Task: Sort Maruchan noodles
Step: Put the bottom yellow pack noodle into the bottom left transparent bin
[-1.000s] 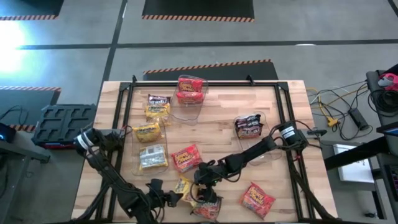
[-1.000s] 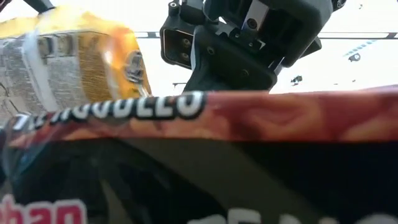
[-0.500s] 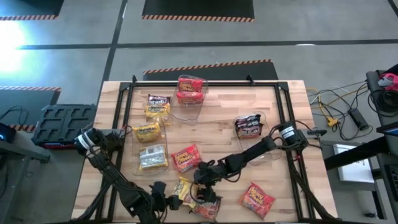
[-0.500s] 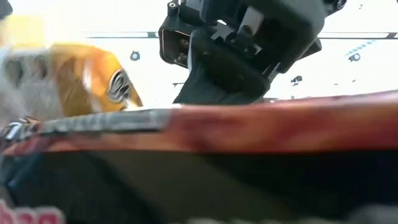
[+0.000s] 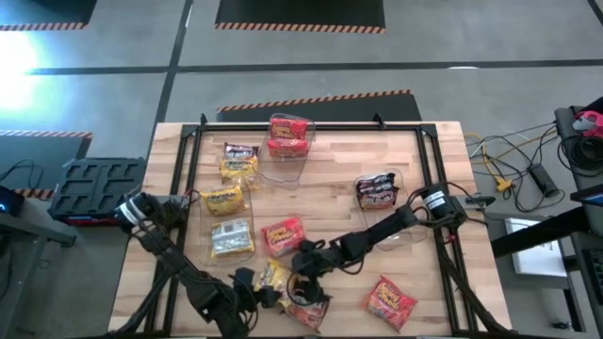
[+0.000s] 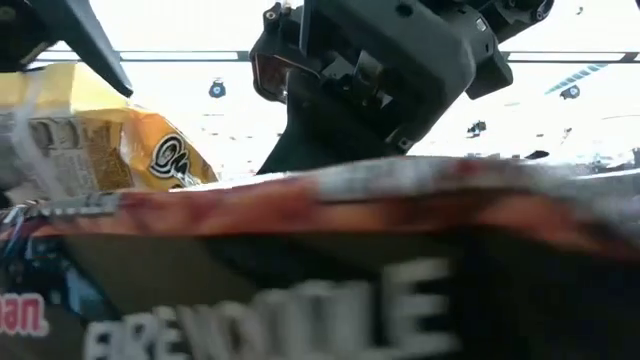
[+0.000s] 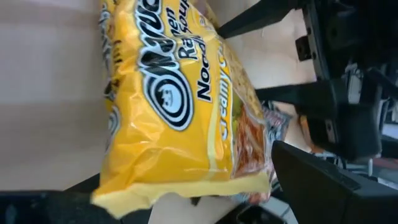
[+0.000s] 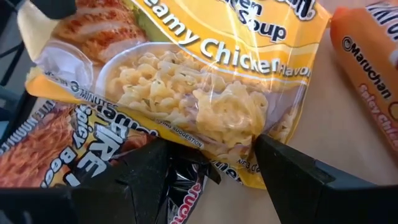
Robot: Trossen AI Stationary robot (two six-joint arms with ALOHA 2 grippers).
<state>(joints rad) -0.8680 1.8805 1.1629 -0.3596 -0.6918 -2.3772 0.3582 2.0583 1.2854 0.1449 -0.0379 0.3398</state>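
A yellow Maruchan noodles packet [image 5: 273, 275] lies tilted near the table's front edge. One side of it rests on a dark-and-orange "Fire" packet [image 5: 306, 309], which fills the low view [image 6: 300, 260]. My left gripper [image 5: 252, 286] stands open at the yellow packet's left end [image 7: 186, 180]. My right gripper [image 5: 303, 267] is open too, and its fingers straddle the packet's printed face [image 8: 211, 146] from the far right. A red packet [image 5: 283, 235] lies just beyond them on the table. My left gripper has the yellow packet's end seam [image 7: 186, 186] between its wide-spread fingers. The seam's corner [image 7: 264, 180] lies against one finger [image 7: 298, 174]. Whether the other finger touches, I cannot tell. My right gripper's fingers [image 8: 280, 162] stand over the packet's lower edge [image 8: 242, 174]. Whether they touch it, I cannot tell.
Clear bins hold sorted packets: red at the far middle [image 5: 287, 141], dark at the right [image 5: 379, 193], yellow at the left [image 5: 226, 221]. Loose packets lie at the far left [image 5: 238, 160]. Another red packet [image 5: 391, 301] lies at the front right.
My left gripper has moved a little toward the table's right, against the yellow packet's end. The yellow packet has shifted slightly toward the far edge and tipped, so its logo side shows more in the low view. The dark packet under it has shifted too.
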